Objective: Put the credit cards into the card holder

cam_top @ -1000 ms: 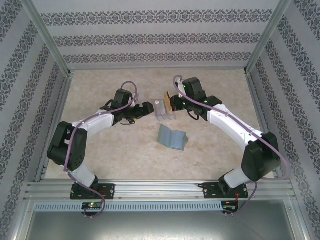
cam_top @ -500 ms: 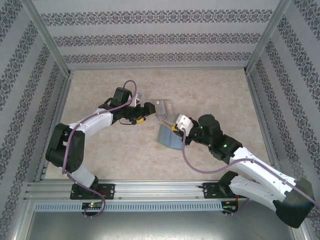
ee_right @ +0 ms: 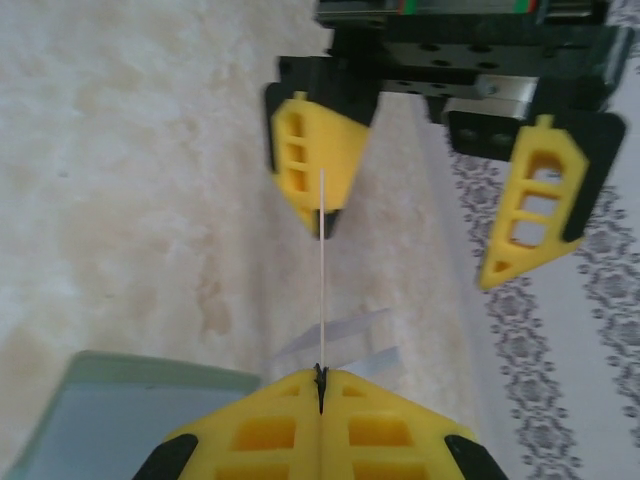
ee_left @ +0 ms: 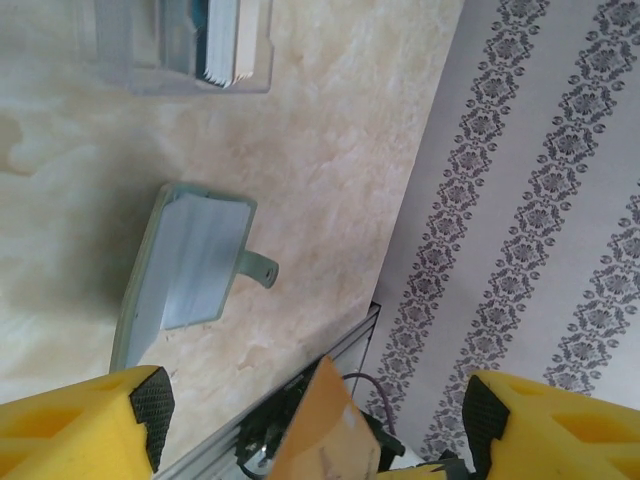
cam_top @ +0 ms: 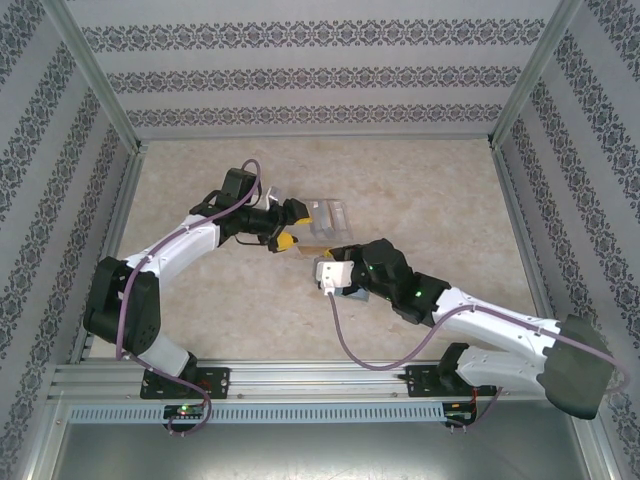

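Two arms: the left arm (cam_top: 180, 245) and the right arm (cam_top: 480, 315) both reach in over the middle of the table, their ends close together.
Table: a beige marbled top (cam_top: 420, 190) with patterned walls on three sides.
Card holder: the sage-green folding wallet (ee_left: 195, 260) lies on the table, partly open like a book, with a small tab sticking out of one side. In the top view the right arm's wrist covers most of it. In the right wrist view a corner of it (ee_right: 90, 420) shows just beside the yellow fingers.
Clear tray: a see-through tray (cam_top: 335, 213) sits on the table beyond the wallet, apart from it and just beside the left gripper.
Stacked cards: a small stack (ee_left: 222, 40) stands on edge inside the clear tray.
Left gripper: its yellow fingers stand wide apart (ee_left: 315, 405), clamping nothing. The held card's end is in front of one finger, not yet in the gap between them. From the right wrist view the card's edge lines up with one finger (ee_right: 310, 160), and I cannot tell if they touch.
Right gripper: its fingers are pressed together (ee_right: 320, 385) and pinch one end of the card.
Credit card: a thin tan rectangle (ee_right: 322, 290), seen edge-on as a fine line, held off the table and pointing from the right gripper toward the left one.
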`<state>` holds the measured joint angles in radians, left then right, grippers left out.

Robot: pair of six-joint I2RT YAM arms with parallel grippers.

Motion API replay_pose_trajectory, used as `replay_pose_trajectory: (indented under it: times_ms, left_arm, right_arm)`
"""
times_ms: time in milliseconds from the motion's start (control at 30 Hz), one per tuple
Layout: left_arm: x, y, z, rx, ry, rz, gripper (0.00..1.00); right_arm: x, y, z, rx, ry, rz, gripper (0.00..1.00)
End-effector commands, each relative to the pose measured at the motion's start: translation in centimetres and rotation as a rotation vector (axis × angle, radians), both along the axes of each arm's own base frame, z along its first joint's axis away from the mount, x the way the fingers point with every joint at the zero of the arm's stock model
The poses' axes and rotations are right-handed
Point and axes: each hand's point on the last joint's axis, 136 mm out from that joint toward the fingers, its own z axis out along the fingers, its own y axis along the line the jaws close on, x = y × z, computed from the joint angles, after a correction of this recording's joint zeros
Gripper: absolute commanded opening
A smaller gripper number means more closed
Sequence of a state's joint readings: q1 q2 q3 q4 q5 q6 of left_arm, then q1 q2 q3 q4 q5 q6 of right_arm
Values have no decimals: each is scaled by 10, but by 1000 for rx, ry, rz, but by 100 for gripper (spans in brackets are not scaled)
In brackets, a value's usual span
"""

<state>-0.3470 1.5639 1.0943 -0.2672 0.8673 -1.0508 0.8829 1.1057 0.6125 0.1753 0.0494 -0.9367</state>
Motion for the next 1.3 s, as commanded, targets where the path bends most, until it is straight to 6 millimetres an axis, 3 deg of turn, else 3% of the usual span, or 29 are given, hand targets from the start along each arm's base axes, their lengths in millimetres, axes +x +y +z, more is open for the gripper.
replay_pose_trajectory:
  times_ms: [0,133,267,433,600,667,700,733,800,933,967,1000,1067,1167,1267]
  left_arm:
    - [-12,1,10,-14,51,19,80]
    - [-11,6,20,-9,16,57,76]
    - [-12,-1,27,-33,-5,41,60]
    - [-13,-2,23,-24,8,29,56]
    - [-7,-3,29,-48,-18,54,16]
    - [-4,-3,31,-41,-38,61,7]
    - [-3,-2,32,-38,-46,66,6]
    - [-3,-2,33,-37,-56,66,6]
    - [-2,-2,33,-36,-61,59,4]
    - [3,3,25,33,-115,48,5]
    - [7,4,25,54,-146,52,7]
    - [11,7,25,80,-181,66,8]
    - [19,13,27,123,-241,112,4]
    - [30,15,39,138,-369,194,2]
    - [38,15,56,124,-484,296,1]
  right_arm:
    - [22,2,31,21,-153,-76,0]
    - [28,9,28,21,-161,-86,0]
    - [34,18,33,42,-172,-118,0]
    - [37,26,38,90,-160,-129,0]
    - [37,32,31,90,-145,-117,0]
    - [38,31,28,87,-139,-121,0]
    - [37,32,27,90,-132,-122,3]
    - [37,32,27,103,-128,-125,19]
    - [35,30,27,144,-94,-139,39]
    - [12,23,32,282,37,-47,62]
    - [4,20,35,340,91,-11,73]
    - [-1,18,38,397,147,8,95]
    - [-1,10,53,564,272,-25,98]
    - [32,-17,76,928,519,-303,98]
    - [58,-51,64,1322,919,-634,98]
